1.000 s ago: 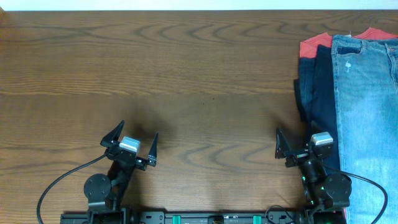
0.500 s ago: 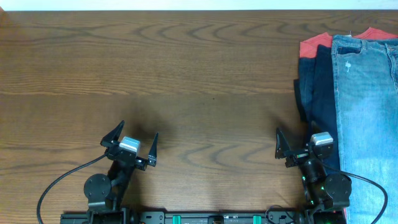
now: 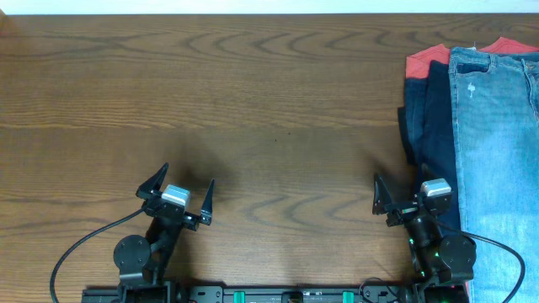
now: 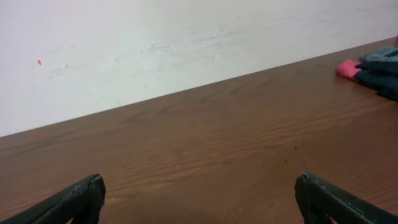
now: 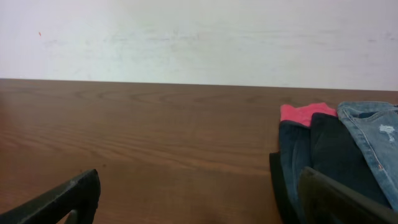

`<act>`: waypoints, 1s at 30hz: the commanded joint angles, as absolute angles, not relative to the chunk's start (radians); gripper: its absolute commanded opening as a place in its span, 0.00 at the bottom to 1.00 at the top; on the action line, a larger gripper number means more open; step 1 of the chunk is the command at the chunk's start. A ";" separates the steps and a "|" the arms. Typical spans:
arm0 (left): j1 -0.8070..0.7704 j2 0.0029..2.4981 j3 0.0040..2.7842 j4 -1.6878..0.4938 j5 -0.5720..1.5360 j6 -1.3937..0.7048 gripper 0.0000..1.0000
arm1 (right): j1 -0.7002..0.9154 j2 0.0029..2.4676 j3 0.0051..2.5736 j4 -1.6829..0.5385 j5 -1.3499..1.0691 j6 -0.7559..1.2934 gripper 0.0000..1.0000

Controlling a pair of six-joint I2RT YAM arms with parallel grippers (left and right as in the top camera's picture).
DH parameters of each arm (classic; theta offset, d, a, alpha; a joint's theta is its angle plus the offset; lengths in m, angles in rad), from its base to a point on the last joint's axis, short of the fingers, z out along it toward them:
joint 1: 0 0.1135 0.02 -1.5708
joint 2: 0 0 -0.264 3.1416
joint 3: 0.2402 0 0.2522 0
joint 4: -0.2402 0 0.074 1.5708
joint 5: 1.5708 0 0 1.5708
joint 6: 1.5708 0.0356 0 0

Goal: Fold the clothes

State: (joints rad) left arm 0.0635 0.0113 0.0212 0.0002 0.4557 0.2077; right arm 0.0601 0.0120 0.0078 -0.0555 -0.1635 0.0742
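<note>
1. Wide brown wooden table (image 3: 253,101), with all the cloth gathered at its right edge.
2. On top of that stack, light-blue jeans (image 3: 501,151): laid flat and long, running from the far edge down towards the near edge, cut off by the right border of the overhead view, with a small pale mark near the far end.
3. Beneath and just left of the denim, dark navy garments (image 3: 425,109); at the far corner, a strip of red garment (image 3: 425,61) peeping out.
4. Judged to be the very start of the fold: nothing lifted, nothing gripped, no crease made in the jeans.
5. Right gripper (image 3: 413,192): spread wide and pinching nothing, low at the near edge, at the stack's left border. In its own wrist view, one finger (image 5: 348,199) in front of the dark cloth and the other in front of bare wood. Jeans just to its right and stretching away ahead of it.
6. Left gripper (image 3: 184,185): likewise spread wide and empty, well apart from the jeans, with open wood between. From its wrist view, only the pile's far corner visible at the upper right.
7. Next move, by estimate: reach with the right arm for the denim and draw it out onto the open wood. Calls for pinching the top layer alone, not the navy pieces under it, and for a long crossing by the left arm to share the spread.
</note>
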 commanded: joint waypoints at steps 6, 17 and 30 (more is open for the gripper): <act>0.059 0.004 0.004 -0.038 0.451 0.213 0.98 | 0.059 0.012 0.006 -0.059 -0.161 0.073 0.99; 0.059 0.004 0.004 -0.032 0.451 0.217 0.98 | 0.059 0.012 0.006 -0.059 -0.161 0.073 0.99; 0.059 0.007 0.004 -0.040 0.467 0.129 0.98 | 0.059 0.014 0.006 -0.060 -0.166 0.074 0.99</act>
State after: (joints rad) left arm 0.0635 0.0113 0.0212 -0.0002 0.4568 0.1642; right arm 0.0601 0.0124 0.0078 -0.0555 -0.1635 0.0742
